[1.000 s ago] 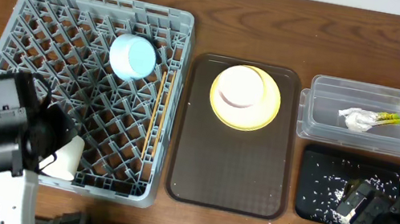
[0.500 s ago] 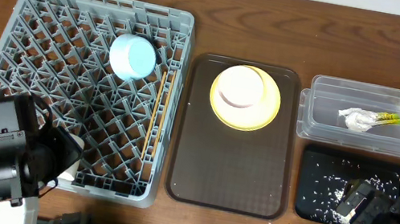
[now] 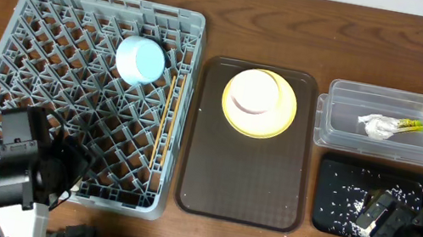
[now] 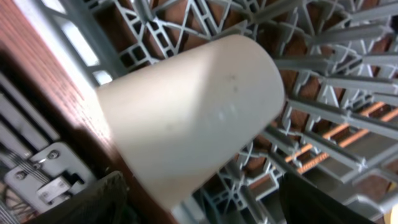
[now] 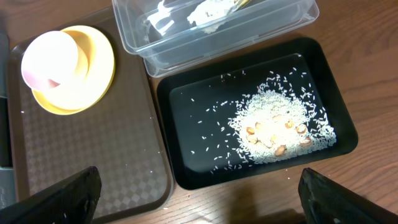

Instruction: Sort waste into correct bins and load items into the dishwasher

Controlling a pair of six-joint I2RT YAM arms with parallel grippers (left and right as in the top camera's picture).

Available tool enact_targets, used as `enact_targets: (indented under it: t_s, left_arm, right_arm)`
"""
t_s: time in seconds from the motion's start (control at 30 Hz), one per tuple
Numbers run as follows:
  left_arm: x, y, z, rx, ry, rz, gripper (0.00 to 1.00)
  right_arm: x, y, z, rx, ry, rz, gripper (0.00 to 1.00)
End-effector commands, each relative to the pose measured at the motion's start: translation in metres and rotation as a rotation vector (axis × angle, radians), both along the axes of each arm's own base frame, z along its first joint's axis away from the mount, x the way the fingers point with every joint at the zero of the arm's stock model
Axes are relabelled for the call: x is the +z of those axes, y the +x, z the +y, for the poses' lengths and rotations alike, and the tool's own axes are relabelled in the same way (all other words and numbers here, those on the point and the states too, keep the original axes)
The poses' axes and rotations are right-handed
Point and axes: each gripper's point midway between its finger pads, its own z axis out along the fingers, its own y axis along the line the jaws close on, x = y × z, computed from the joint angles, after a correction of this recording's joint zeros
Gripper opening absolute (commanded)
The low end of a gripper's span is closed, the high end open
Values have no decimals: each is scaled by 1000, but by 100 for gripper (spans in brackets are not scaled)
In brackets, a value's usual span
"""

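Note:
A cream cup lies on its side in the grey dish rack at the middle of the front edge. My left gripper is open just above the cup, its fingers clear of it. A light-blue bowl and the chopsticks also sit in the rack. The yellow plate carries a small cream bowl. The napkin and wrapper lie in the clear tub. White crumbs cover the black tray. My right gripper hangs open and empty over that tray's front edge.
The brown serving tray lies between the rack and the bins, with the plate at its far end. Wooden table shows around everything. The tub stands directly behind the black tray.
My left gripper has opened and moved toward the front of the rack, over the cream cup. The right arm has not moved.

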Motion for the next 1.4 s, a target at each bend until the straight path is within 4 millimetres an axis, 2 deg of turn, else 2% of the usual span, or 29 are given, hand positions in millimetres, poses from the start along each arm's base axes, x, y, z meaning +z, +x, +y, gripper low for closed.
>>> enact_targets:
  t_s: [0.0, 0.1, 0.23, 0.33, 0.43, 0.5, 0.6, 0.77, 0.87, 0.9, 1.0, 1.1, 1.23, 1.37]
  left_arm:
    - [-11, 3, 3, 38, 5, -13, 79]
    - [-16, 16, 8, 38, 21, -63, 72]
    - [-4, 37, 9, 25, 24, -169, 65]
    - [6, 44, 8, 16, 24, -232, 60]
    - [10, 45, 8, 16, 34, -255, 53]
    - [9, 44, 8, -2, 41, -251, 41]
    - [6, 42, 12, -12, 66, -226, 30]
    - [-1, 39, 17, -2, 87, -185, 28]
    - [-5, 39, 17, -2, 82, -170, 19]
    - [-5, 40, 17, -2, 82, -170, 12]
    - [-1, 45, 19, -2, 91, -196, 8]
    - [13, 51, 21, -1, 108, -245, 8]
    - [47, 59, 21, -27, 141, -345, 8]
    - [78, 68, 2, -165, 109, -446, 8]
  right_arm:
    - [1, 0, -1, -11, 6, -4, 99]
    - [1, 0, -1, -11, 6, -4, 99]
    - [1, 0, -1, -12, 5, -4, 99]
    - [1, 0, -1, -12, 5, -4, 99]
    - [1, 0, -1, -12, 5, -4, 99]
    - [1, 0, -1, -12, 5, -4, 99]
    - [1, 0, -1, -12, 5, -4, 99]
    - [1, 0, -1, -12, 5, -4, 99]
    - [1, 0, -1, -12, 5, -4, 99]
    - [1, 0, -1, -12, 5, -4, 99]
    - [1, 0, -1, -12, 5, -4, 99]
    - [1, 0, -1, -11, 6, -4, 99]
    - [1, 0, -1, -11, 6, -4, 99]
    - [1, 0, -1, -12, 5, -4, 99]
